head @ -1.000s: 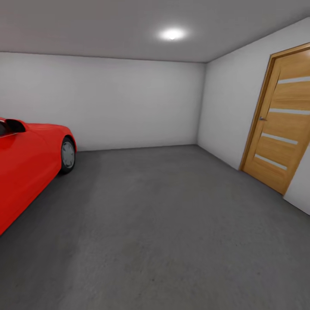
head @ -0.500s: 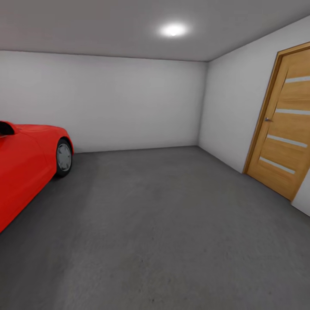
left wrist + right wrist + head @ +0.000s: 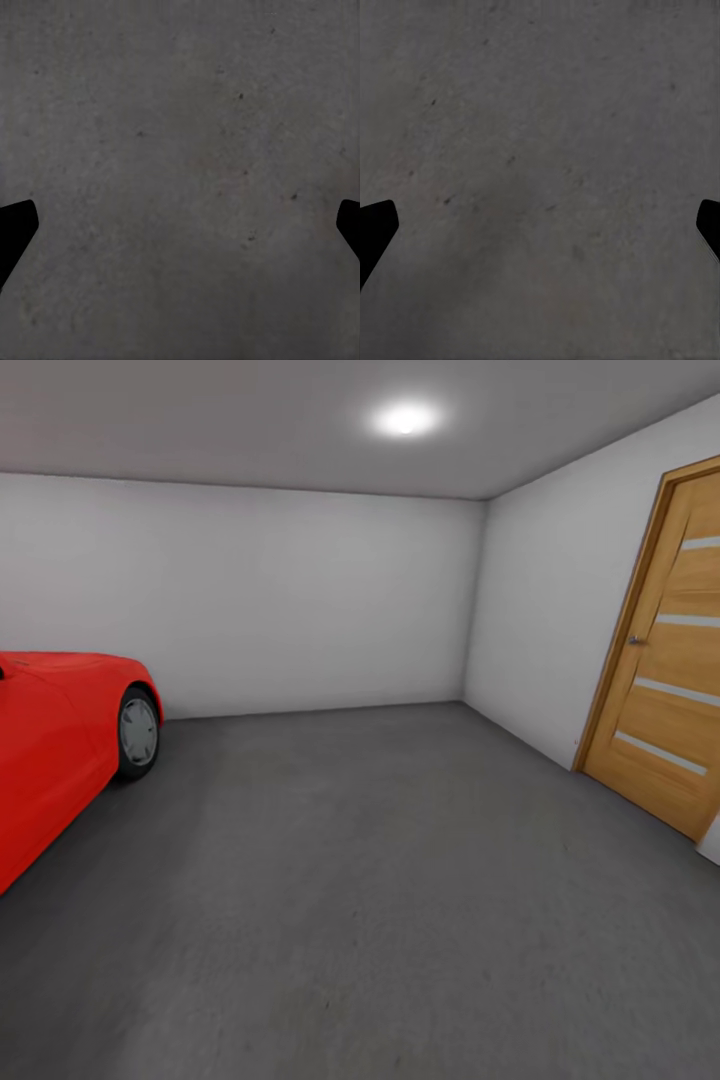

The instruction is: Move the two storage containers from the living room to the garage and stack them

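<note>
Garage floor (image 3: 380, 880) fills the lower frame, red car (image 3: 50, 750) at left, wooden door (image 3: 670, 680) at right. Both arms point down at concrete, left jaws (image 3: 180, 225) and right jaws (image 3: 540, 225) spread wide, holding nothing.

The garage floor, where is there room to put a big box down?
The floor is bare concrete across the wide middle, bordered by the red car on the left, the back wall, and the wooden door on the right. It is tightest beside the car; a box by the door could block it.
</note>
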Tool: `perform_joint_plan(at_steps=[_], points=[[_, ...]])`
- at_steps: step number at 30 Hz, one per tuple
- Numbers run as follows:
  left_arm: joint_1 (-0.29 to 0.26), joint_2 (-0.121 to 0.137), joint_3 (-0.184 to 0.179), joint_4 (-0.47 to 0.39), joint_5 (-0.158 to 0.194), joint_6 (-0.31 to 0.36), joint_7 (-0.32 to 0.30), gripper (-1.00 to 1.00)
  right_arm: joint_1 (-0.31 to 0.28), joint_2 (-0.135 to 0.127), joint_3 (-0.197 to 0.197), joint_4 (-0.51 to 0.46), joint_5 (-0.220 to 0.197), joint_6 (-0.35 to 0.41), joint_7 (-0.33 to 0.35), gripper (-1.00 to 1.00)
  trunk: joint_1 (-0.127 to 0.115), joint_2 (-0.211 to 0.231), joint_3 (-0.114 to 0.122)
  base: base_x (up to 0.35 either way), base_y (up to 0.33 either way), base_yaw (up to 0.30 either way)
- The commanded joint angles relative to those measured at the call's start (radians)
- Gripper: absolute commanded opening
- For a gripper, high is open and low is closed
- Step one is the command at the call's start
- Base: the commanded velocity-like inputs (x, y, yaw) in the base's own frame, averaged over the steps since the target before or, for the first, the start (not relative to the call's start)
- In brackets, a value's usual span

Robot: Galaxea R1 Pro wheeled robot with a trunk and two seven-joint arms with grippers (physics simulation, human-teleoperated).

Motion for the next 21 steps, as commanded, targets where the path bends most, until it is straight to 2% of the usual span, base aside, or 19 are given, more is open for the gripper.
perform_joint_plan(at_steps=[1,8,21], points=[[0.000,0.000,0.002,-0.001,0.004,-0.001,-0.006,1.00,-0.001,0.001,-0.005,0.001,0.000,-0.002,0.009,1.00,0.001,0.000,-0.001,0.345,0.000,-0.006],[0.000,0.000,0.002,-0.001,0.004,-0.001,-0.006,1.00,-0.001,0.001,-0.005,0.001,0.000,-0.002,0.008,1.00,0.001,0.000,-0.001,0.345,0.000,-0.075],[0.000,0.000,0.002,0.000,0.004,-0.001,-0.006,1.00,-0.001,0.001,-0.005,0.001,0.000,-0.002,0.009,1.00,0.001,0.000,-0.001,0.345,0.000,-0.180]])
